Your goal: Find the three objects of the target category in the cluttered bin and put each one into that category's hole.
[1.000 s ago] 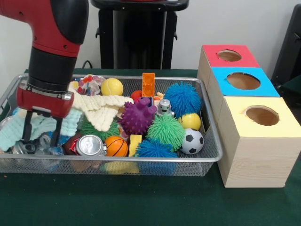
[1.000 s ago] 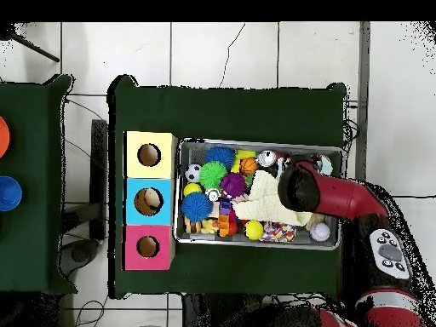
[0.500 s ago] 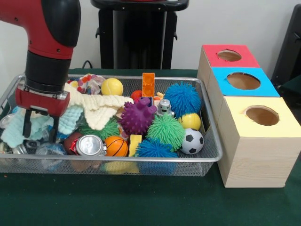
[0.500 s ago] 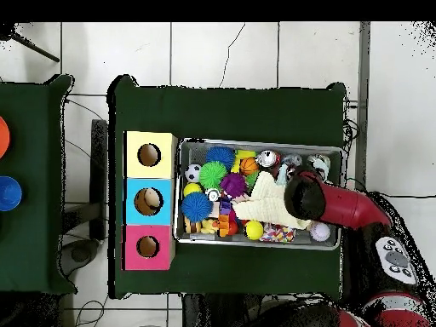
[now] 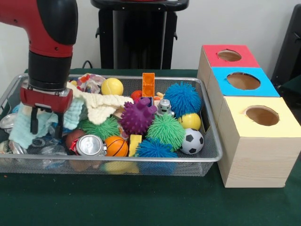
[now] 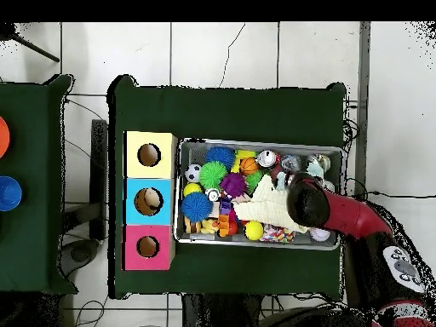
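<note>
At the bin's (image 5: 207,122) end farthest from the boxes (image 5: 249,113), the gripper (image 5: 46,126) has sunk a little over the last second and drifted toward the bin's back rim. Its jaws stand part open around a pale blue cloth (image 5: 33,125), which lies bunched between them; whether they truly pinch it or it only drapes there is unclear. Shifting it has bared some clear plastic and metal pieces (image 5: 37,146) beneath. The can (image 5: 91,145), spiky balls (image 5: 167,131) and soccer ball (image 5: 192,141) lie as before. The bin sits on the green surface (image 5: 141,197), just beside the yellow box (image 5: 258,141). No target seems delivered yet; this looks like clearing cover to search.
</note>
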Robot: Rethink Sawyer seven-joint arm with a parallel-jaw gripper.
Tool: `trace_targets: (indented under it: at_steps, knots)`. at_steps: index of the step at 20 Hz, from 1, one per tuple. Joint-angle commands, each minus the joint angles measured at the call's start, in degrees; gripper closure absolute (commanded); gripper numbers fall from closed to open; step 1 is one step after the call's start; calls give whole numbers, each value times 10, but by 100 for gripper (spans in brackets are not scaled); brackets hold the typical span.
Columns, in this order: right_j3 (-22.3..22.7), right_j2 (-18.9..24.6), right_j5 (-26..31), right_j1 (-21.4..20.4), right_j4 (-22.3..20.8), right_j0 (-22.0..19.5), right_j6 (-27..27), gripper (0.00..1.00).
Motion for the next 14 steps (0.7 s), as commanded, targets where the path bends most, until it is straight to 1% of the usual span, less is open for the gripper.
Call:
trace_targets:
  at_steps: [1,3,6,11,12,14]
  knots:
    - [77,89,104,0,30,-19,36,0]
    - [84,102,104,-4,37,-27,37,0]
    - [107,132,61,-11,46,-50,57,0]
    - [138,161,0,-37,35,-69,71,0]
    - [143,166,-2,-37,36,-73,73,0]
    - [136,167,-7,-28,32,-71,72,0]
